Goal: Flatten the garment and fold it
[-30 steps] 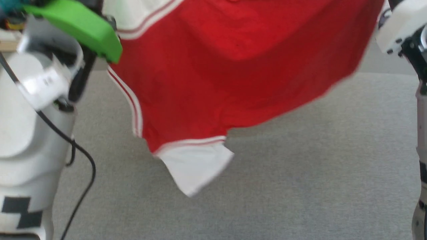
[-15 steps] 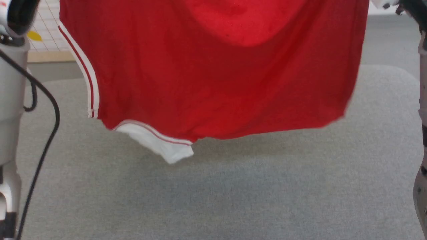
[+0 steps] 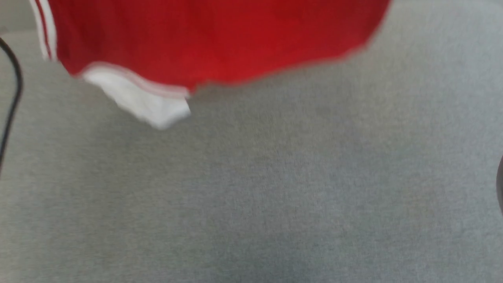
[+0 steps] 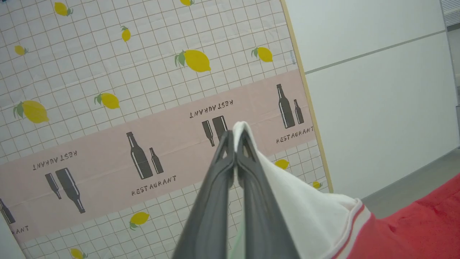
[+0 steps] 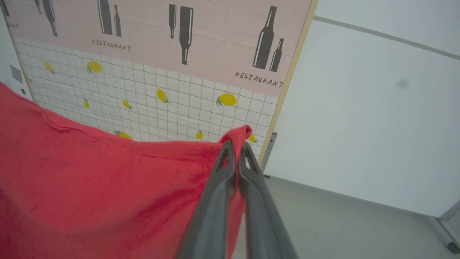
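Head camera has shifted since a second ago. Nearest, grey surface (image 3: 275, 196) from 6 o'clock gives broad landing room; cable (image 3: 15, 90) at 9. Beyond, garment (image 3: 212, 43) hangs at 12, hem (image 3: 275, 72) free. Higher, left gripper (image 4: 235, 140) clamps the white sleeve (image 4: 305, 216), right gripper (image 5: 237, 147) a red corner (image 5: 240, 133), both fully closed. Keep span taut; lay hem first.
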Controlling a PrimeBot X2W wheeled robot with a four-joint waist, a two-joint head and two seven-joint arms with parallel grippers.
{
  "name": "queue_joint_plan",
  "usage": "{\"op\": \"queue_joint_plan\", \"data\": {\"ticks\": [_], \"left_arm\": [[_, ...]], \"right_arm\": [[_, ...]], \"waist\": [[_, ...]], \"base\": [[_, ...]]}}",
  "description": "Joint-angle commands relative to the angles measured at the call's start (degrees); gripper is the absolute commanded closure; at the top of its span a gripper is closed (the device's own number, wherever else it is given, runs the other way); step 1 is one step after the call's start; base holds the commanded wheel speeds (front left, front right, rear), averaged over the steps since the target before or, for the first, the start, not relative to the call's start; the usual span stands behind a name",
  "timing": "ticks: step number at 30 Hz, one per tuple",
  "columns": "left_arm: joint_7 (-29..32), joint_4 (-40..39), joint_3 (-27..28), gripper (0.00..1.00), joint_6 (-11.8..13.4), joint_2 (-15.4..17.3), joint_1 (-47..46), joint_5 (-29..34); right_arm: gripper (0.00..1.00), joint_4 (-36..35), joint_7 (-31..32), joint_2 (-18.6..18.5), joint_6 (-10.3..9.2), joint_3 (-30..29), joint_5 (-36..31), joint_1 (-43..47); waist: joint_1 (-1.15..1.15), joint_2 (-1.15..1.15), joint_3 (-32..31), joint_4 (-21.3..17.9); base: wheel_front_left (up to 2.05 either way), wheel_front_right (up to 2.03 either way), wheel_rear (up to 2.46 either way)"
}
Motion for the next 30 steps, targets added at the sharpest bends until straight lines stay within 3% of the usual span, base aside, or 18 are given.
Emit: {"op": "queue_joint_plan", "data": {"ticks": [1,9,18,24,30], "left_arm": [[-1.21,0.97,0.33,1.0,0.31,-0.17,-2.5,0.66],[-7.29,6.96,0.12,1.0,-0.61,-1.1,-8.76,1.2],[-15.75,8.75,-3.61,1.0,-2.25,-1.32,-2.83,1.71],[-18.65,4.84,-6.25,1.0,-2.82,-0.47,4.9,0.87],[-20.02,-4.02,-8.16,1.0,-1.63,0.66,17.21,-0.22]], "right_arm": [[1.0,1.17,-1.14,0.1,-0.09,0.0,-0.7,-2.53],[1.0,7.4,-8.55,-2.22,-0.09,0.43,-4.41,-9.0],[1.0,11.5,-16.45,-6.03,-0.09,2.26,-5.15,-6.71],[1.0,9.92,-19.38,-9.01,-0.09,6.66,0.01,-2.52],[1.0,1.91,-20.43,-13.43,-0.09,9.68,7.86,8.01]], "waist": [[0.0,0.0,7.3,-2.09],[0.0,0.0,13.66,0.6],[0.0,0.0,19.33,4.72],[0.0,0.0,19.97,6.42],[0.0,0.0,16.39,7.66]], "base": [[0.0,0.0,0.0],[0.0,0.0,0.0],[0.0,0.0,0.0],[0.0,0.0,0.0],[0.0,0.0,0.0]]}}
